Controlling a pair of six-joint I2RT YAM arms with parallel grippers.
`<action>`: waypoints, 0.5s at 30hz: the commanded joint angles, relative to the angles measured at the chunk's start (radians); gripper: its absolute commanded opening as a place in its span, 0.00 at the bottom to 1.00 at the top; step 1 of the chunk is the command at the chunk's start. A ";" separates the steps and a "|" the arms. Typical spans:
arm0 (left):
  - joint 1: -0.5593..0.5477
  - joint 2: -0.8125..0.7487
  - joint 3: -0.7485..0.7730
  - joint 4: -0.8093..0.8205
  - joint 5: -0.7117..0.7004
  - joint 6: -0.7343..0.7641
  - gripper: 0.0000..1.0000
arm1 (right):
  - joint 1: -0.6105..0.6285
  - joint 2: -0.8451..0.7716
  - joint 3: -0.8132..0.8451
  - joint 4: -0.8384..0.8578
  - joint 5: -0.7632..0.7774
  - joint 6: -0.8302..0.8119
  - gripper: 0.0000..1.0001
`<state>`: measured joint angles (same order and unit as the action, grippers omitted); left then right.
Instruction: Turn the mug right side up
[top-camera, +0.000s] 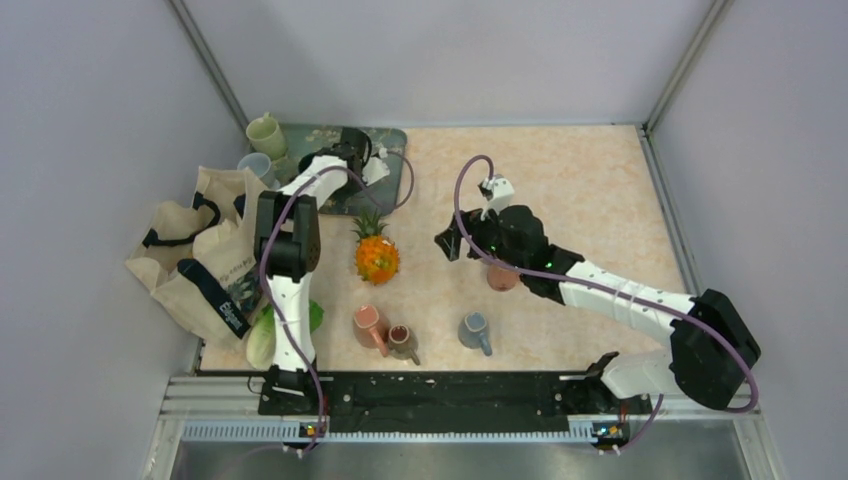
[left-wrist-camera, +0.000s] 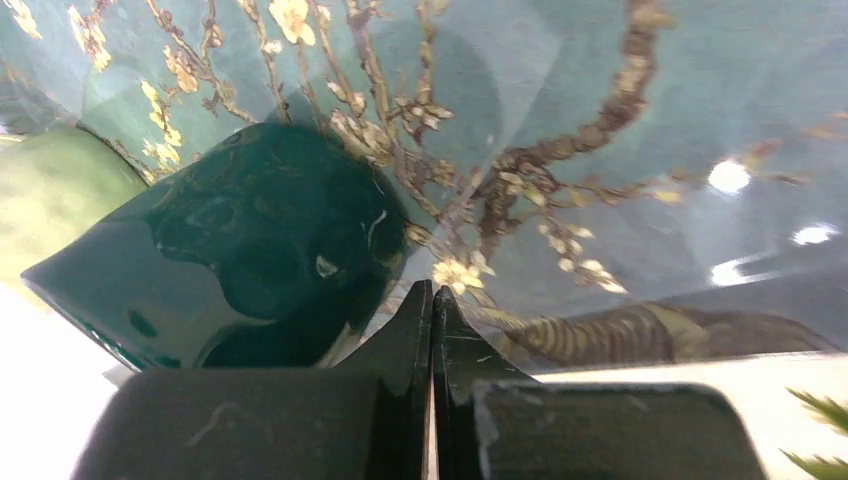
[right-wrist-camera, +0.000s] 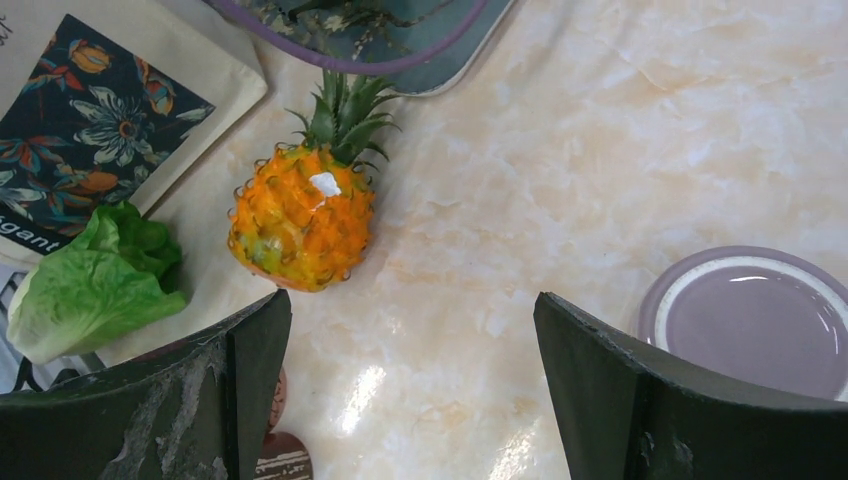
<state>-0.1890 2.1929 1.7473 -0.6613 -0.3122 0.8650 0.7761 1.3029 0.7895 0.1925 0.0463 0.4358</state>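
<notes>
Right end effector (right-wrist-camera: 410, 298) spread, mug (right-wrist-camera: 752, 322) base-up beside; overhead half-hides it. Left end effector (left-wrist-camera: 432, 292) pressed together.

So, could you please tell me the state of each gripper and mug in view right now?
left gripper: shut, empty, beside the dark green mug.
right gripper: open, empty, above the table.
dark green mug: on the tray, orientation unclear.
mauve mug: seemingly upside down, base showing.
pink mug: seemingly upright.
brown mug: seemingly upright.
blue-grey mug: orientation unclear.
</notes>
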 joint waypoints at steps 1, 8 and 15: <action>0.035 0.035 0.092 0.055 -0.077 0.040 0.00 | 0.006 -0.048 -0.001 0.018 0.041 -0.024 0.91; 0.110 0.114 0.119 0.206 -0.092 0.136 0.00 | 0.006 -0.055 0.000 0.006 0.086 -0.041 0.91; 0.170 0.208 0.215 0.464 -0.079 0.217 0.00 | 0.007 -0.030 0.037 -0.030 0.097 -0.047 0.91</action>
<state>-0.0536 2.3550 1.8721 -0.4519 -0.3836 1.0103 0.7761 1.2831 0.7853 0.1726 0.1192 0.4095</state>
